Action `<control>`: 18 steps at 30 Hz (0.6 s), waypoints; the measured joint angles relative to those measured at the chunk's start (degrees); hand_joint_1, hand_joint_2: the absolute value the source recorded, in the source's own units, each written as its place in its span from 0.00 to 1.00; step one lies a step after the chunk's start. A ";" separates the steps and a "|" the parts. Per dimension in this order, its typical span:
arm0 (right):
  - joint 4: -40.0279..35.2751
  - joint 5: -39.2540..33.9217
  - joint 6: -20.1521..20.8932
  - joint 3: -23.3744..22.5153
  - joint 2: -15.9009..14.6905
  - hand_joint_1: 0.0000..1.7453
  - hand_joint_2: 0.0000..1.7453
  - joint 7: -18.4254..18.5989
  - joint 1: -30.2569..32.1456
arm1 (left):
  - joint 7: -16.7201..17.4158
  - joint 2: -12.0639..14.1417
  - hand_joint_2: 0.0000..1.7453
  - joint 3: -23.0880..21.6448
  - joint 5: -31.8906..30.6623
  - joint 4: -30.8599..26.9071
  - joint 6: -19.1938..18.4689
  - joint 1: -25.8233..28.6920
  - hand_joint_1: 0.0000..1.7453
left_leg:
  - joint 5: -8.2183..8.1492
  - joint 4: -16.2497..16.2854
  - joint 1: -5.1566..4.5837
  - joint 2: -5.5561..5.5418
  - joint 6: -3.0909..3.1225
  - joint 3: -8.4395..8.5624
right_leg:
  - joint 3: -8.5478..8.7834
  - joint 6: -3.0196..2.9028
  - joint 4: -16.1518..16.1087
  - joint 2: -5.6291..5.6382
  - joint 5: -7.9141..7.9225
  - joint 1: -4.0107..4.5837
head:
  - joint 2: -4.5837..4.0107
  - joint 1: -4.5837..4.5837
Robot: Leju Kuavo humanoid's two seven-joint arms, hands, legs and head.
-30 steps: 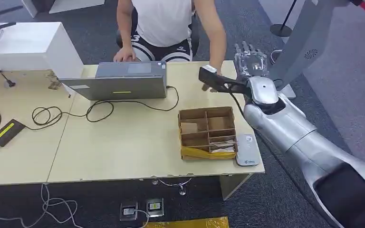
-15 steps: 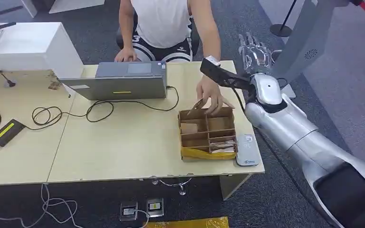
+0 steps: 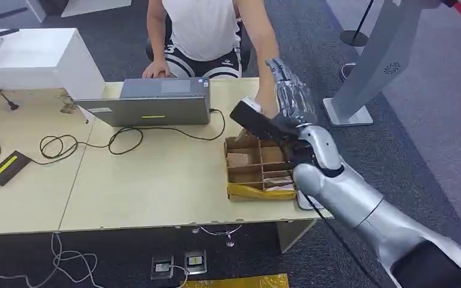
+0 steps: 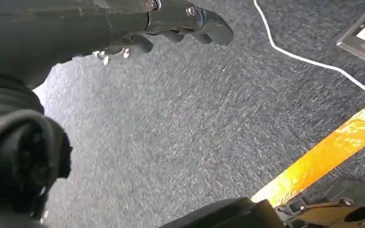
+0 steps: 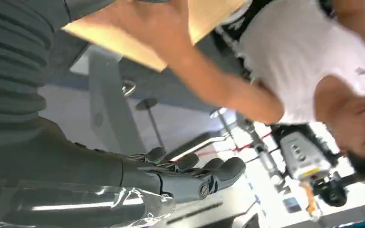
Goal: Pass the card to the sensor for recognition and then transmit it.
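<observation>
Where the right hand (image 3: 291,96) blurs above the box (image 3: 262,168), fingers extended, empty (sensor (image 3: 310,201) half hidden).

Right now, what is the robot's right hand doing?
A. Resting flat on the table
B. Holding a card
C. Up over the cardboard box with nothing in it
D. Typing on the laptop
C: the right hand is raised above the far end of the cardboard box, fingers spread and holding nothing.
</observation>
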 joint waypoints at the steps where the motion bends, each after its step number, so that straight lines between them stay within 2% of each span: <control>1: -2.21 -0.28 0.35 -0.02 -0.42 0.00 1.00 -0.20 1.62 | -0.09 0.00 0.00 0.24 0.24 0.00 0.13 0.16 0.00 | 0.00 0.00 0.00 0.00 0.00 -0.01 | 0.00 0.00 0.00 -0.01 0.00 0.00 | 0.00 -0.02; 7: -13.61 -0.87 0.08 -0.13 -3.28 0.00 1.00 -0.48 9.96 | -0.15 0.00 0.00 0.37 0.15 0.02 0.04 0.35 0.00 | 0.00 0.00 -0.01 0.02 0.00 -0.01 | 0.01 0.00 -0.01 0.00 0.01 -0.02 | 0.00 0.02; 16: -23.34 -3.21 0.15 -1.64 -6.03 0.00 1.00 -1.49 15.79 | -0.13 -0.04 0.00 0.68 -0.13 0.04 0.02 0.31 0.00 | 0.00 0.00 -0.01 0.08 0.00 0.02 | 0.00 -0.01 -0.01 0.04 0.02 -0.01 | 0.00 0.00; 18: -25.74 -5.12 1.94 -2.01 -6.86 0.00 1.00 -1.99 17.53 | 0.07 -0.04 0.00 0.68 -0.31 0.04 0.02 0.30 0.00 | -0.03 0.00 0.00 0.09 -0.04 0.02 | -0.01 -0.01 -0.01 0.05 0.01 0.00 | 0.00 0.00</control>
